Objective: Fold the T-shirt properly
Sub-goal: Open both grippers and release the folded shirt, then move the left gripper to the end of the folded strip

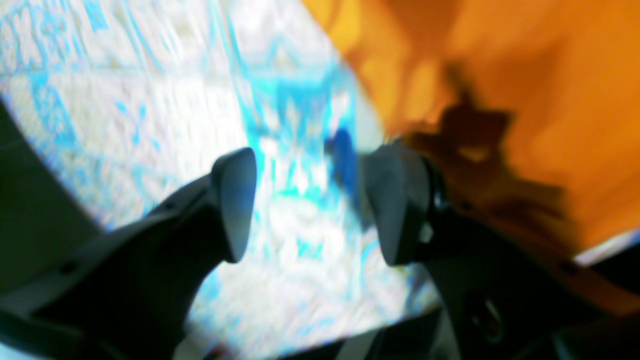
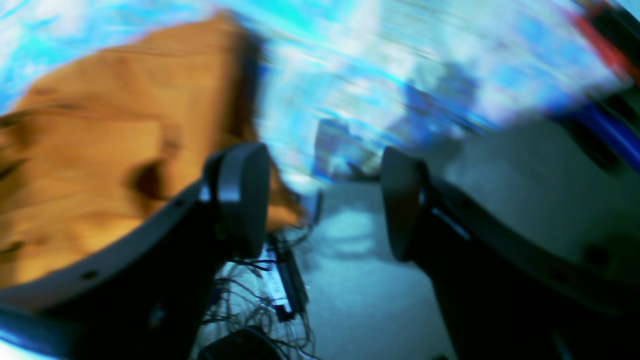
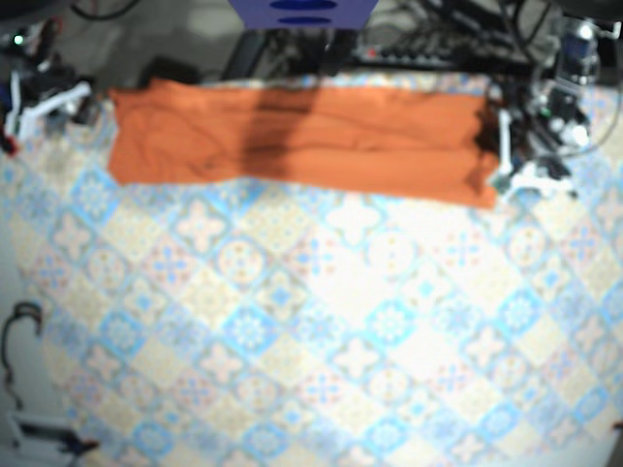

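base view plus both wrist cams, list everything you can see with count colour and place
T-shirt: 1, orange, lying as a long strip along the table's far edge
tablecloth: 1, white with blue and orange tile pattern, covering the table
blue object: 1, blue, beyond the far edge at centre, too blurred to identify
cables: a dark tangle, on the grey floor off the table
left gripper: 1, black, open and empty, over the tablecloth beside the shirt's edge
right gripper: 1, black, open and empty, beside the shirt's other end
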`<state>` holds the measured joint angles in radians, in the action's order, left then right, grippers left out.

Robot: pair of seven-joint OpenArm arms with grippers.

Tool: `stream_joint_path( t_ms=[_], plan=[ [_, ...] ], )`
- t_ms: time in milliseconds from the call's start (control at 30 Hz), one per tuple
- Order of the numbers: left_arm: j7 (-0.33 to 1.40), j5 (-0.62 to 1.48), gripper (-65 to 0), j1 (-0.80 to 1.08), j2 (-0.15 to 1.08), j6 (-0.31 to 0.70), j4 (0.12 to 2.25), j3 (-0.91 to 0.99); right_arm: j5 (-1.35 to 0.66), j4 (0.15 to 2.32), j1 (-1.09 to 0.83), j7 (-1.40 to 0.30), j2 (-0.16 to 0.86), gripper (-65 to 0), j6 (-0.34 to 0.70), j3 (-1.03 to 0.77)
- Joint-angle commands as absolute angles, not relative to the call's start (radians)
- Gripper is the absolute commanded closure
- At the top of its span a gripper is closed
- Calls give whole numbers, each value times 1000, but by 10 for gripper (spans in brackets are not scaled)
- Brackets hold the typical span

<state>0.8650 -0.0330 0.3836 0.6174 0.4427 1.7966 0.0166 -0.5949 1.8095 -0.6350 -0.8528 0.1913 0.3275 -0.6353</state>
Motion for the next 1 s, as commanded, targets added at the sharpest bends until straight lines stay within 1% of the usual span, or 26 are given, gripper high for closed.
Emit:
stream_joint_path(
  t_ms=[0, 100, 167, 233, 300, 367, 500, 567, 667, 733, 833, 900, 967],
  plan=[
    [912, -16, -367, 383, 639, 433, 1814, 67, -608, 1827, -636, -834, 205, -348, 332, -659],
    [981, 193, -367, 384, 638, 447, 1825, 183, -581, 1834, -638, -832, 205, -348, 331, -700],
    [1050, 354, -367, 381, 642, 483, 1807, 277, -506, 1859, -638, -831, 203, -348, 331, -707],
    [1116, 510, -368, 377, 644, 509, 1755, 360, -414, 1880, -638, -831, 180, -348, 331, -705],
    [1171, 659, -368, 343, 644, 526, 1669, 418, -321, 1886, -631, -829, 143, -348, 331, -705],
    [1213, 771, -368, 309, 648, 541, 1560, 435, -266, 1886, -621, -828, 128, -348, 331, -704],
    [1239, 966, -369, 262, 693, 570, 1317, 447, -239, 1886, -608, -826, 127, -348, 331, -702],
    [1239, 1023, -403, 236, 702, 575, 1251, 447, -237, 1886, -608, -802, 127, -348, 331, -702],
    [1245, 1049, -487, 209, 700, 575, 1237, 444, -237, 1885, -610, -779, 127, -349, 331, -702],
    [1245, 1055, -532, 183, 700, 578, 1234, 407, -237, 1885, -610, -777, 127, -349, 331, -702],
    [1237, 1055, -602, 130, 693, 627, 1222, 315, -237, 1882, -610, -774, 127, -349, 331, -702],
    [1237, 1053, -622, 94, 662, 650, 1171, 283, -237, 1882, -610, -774, 127, -349, 331, -702],
    [1237, 1047, -623, 58, 639, 654, 1118, 263, -237, 1880, -610, -774, 127, -349, 331, -702]
  ],
)
